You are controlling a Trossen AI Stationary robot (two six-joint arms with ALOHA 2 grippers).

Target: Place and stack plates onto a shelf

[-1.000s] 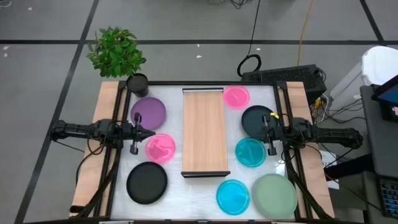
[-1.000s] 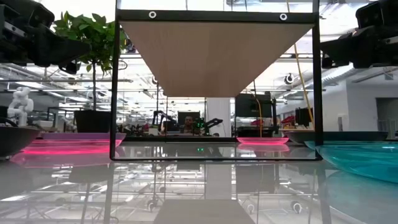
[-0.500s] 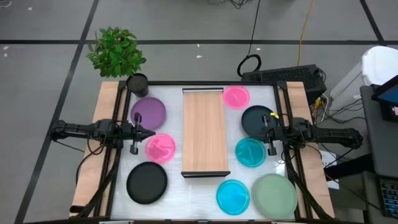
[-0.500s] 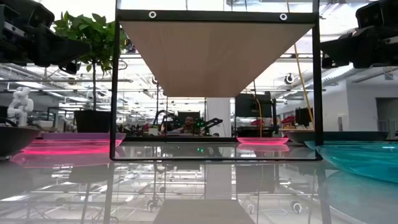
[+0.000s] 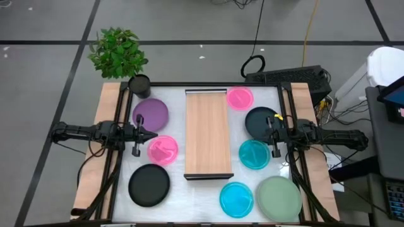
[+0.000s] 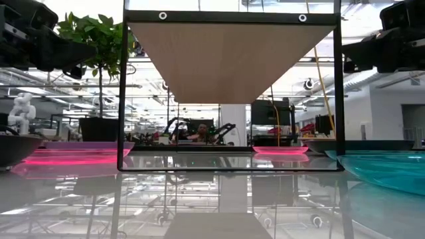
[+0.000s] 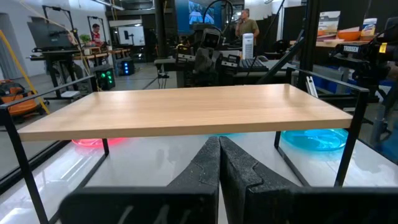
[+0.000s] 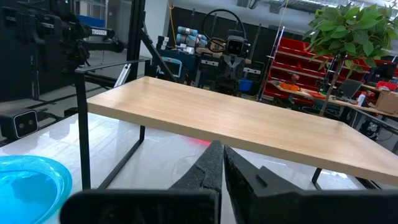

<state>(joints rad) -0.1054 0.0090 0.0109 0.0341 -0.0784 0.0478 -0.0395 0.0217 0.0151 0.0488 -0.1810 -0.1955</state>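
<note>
We see the white table [image 5: 202,189] with the shelf [image 5: 207,133] standing along its middle, a light-wood board on thin black legs, lying midway between the two grippers and bare on top. Every plate is down on the table, none on the shelf.

Our largest plate, the sage-green plate [image 5: 278,197], sits well to the near side of the right gripper [image 5: 273,134]. The black plate [image 5: 149,184] lies likewise on the near side of the left gripper [image 5: 142,134]. The purple plate [image 5: 151,114] is just on the far side of the left gripper's tip, and the pink plate [image 5: 163,150] just beside that tip toward the near side. The dark teal plate [image 5: 261,122] sits under and just past the right gripper's tip on the far side; a teal-cyan plate [image 5: 254,154] is just beside it on the near side. A bright cyan plate [image 5: 237,198] rests beyond that, beside the sage one. The small far pink plate [image 5: 240,98] lies past the shelf's far corner.

Both grippers hover at the table's sides, pointing at the shelf, fingers pressed together on nothing in each wrist view.
</note>
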